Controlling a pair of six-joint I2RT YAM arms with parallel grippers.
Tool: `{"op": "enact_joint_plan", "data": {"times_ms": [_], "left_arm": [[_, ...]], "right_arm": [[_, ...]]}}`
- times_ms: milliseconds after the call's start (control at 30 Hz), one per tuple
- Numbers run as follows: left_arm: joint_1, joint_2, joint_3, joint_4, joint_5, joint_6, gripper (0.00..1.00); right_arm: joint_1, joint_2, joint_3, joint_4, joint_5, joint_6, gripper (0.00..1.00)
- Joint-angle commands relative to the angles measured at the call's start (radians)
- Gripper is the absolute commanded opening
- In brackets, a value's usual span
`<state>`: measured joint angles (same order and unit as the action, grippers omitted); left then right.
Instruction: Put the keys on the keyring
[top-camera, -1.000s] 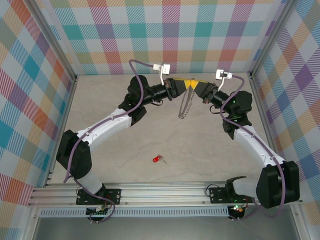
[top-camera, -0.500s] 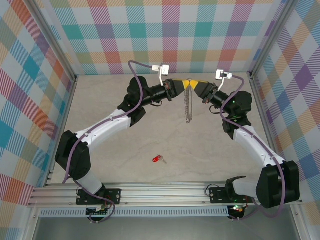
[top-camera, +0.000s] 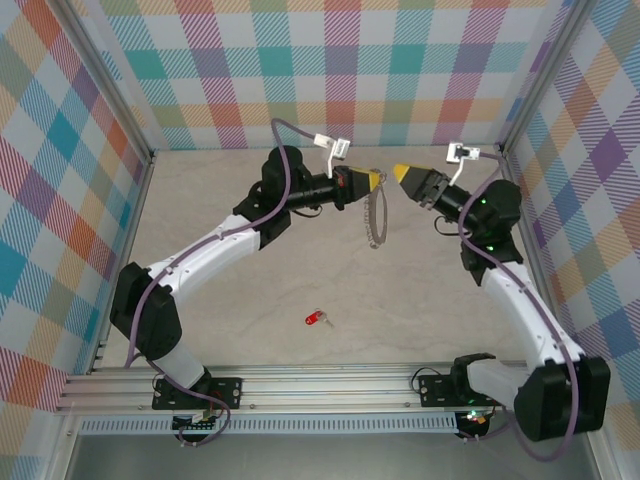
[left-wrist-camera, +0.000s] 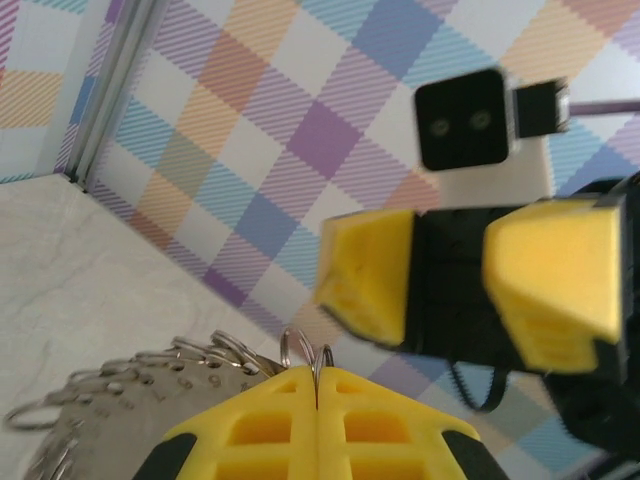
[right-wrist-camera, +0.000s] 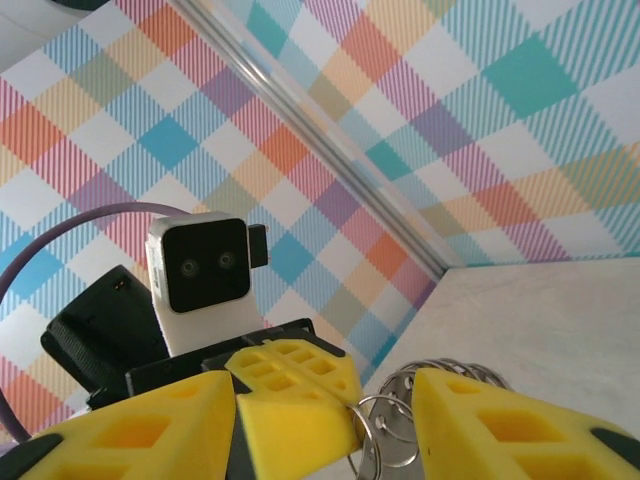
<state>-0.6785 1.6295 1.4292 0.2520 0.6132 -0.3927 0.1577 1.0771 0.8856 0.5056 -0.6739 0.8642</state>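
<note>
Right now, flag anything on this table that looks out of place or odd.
The red key lies alone on the table, far from both end effectors, while the keyring dangles in the air from the shut left end effector. The right end effector stands open beside it, empty. Nothing looks damaged.

Pale marbled tabletop (top-camera: 240, 300), boxed in by plaid walls (top-camera: 330, 70) (pastel checks of teal, orange, purple). Silver metal rail (top-camera: 330, 385) along near edge; slim metal post (top-camera: 106, 75) at back-left corner.
</note>
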Motion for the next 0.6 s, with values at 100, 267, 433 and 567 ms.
{"op": "enact_joint_plan", "data": {"times_ms": [100,267,433,567], "left_arm": [[0.008,-0.027,0.183,-0.261,0.134,0.242,0.0],[0.008,0.008,0.291,-0.407,0.194,0.332,0.0],[0.008,0.026,0.338,-0.474,0.22,0.377,0.0],[0.008,0.033,0.354,-0.497,0.229,0.391,0.0]], "right_arm": [[-0.022,-0.103,0.049,-0.245,-0.085,-0.157,0.51],[-0.024,-0.129,0.002,-0.199,-0.145,-0.188,0.46],[-0.024,-0.118,-0.015,-0.131,-0.2,-0.152,0.39],[-0.024,-0.115,-0.017,-0.093,-0.243,-0.127,0.36]]}}
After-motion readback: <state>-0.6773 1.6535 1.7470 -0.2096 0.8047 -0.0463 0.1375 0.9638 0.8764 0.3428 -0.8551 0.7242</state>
